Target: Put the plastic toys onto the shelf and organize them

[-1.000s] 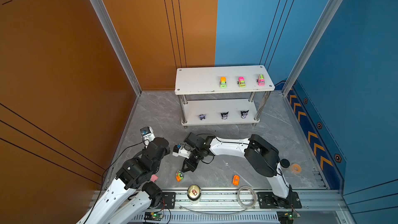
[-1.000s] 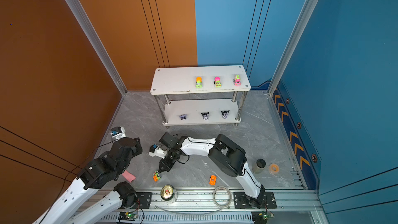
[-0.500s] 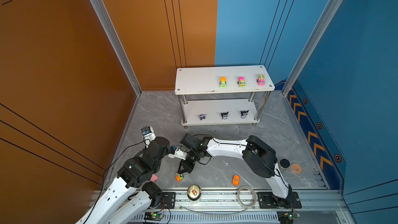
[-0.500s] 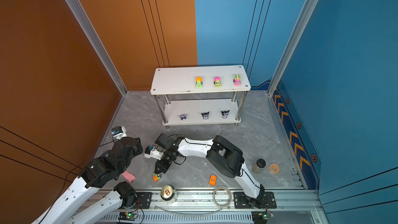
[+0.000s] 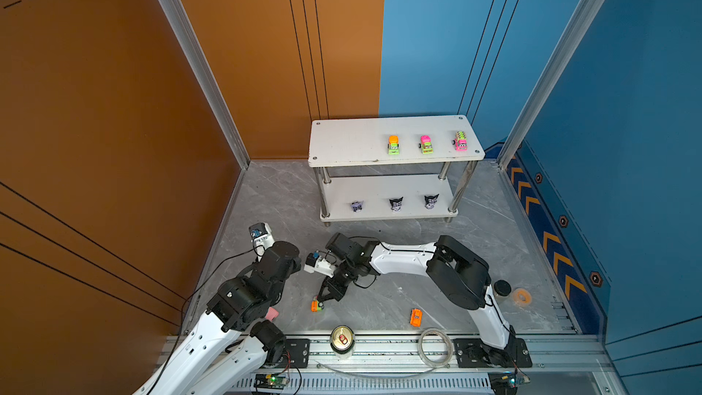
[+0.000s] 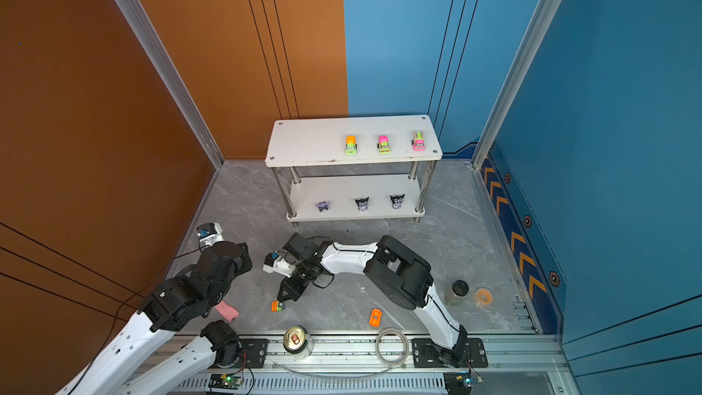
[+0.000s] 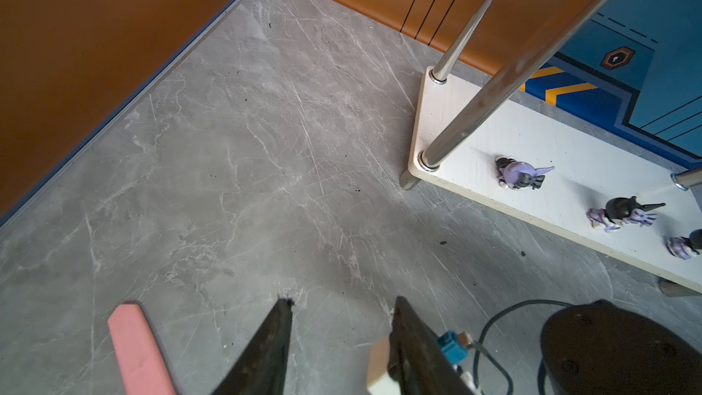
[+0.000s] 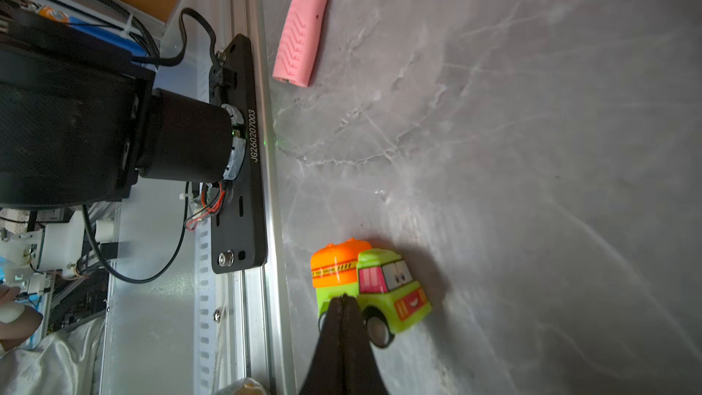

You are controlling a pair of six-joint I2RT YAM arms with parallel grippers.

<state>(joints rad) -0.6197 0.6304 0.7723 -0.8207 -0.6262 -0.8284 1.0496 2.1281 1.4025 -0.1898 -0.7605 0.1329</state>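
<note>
**Top views.**
- The right arm reaches low across the middle, forearm stretched out flat and wrist bent down.
- The right gripper point(image 5: 322, 299) has its tip at the green-and-orange car point(image 5: 316, 306), which is on the floor near the front rail.
- A second orange car point(image 5: 416, 317) lies loose on the floor, well apart to the right.
- On the shelf point(image 5: 349, 142), three cars point(image 5: 426, 144) stand in a row on the right half of the top tier. Three figurines point(image 5: 396, 204) stand along the front of the lower tier.
- The left arm is folded up, its upper joints near the right wrist.
- Risk: the two arms are close, so a wide swing by either could clip the other.

**Left wrist view.**
- The left gripper point(image 7: 342, 302) hangs over bare floor with its jaws apart. Nothing is between them and it holds nothing.
- A pink strip point(image 7: 136, 351) lies just beside it, and the figurines show beyond on the lower tier.

**Right wrist view.**
- The right fingers point(image 8: 343, 321) are pressed flat together with nothing between them. Their tip is against the car's flank, by a wheel.
- I can't tell whether the car is on its wheels or on its side.
- Risk: closed like this, the gripper cannot pick the car up. Any further push would likely send it rolling or skidding towards the rail.
- Risk: spreading the jaws this close could flick the car away, so the gripper probably needs to lift off first.
</note>
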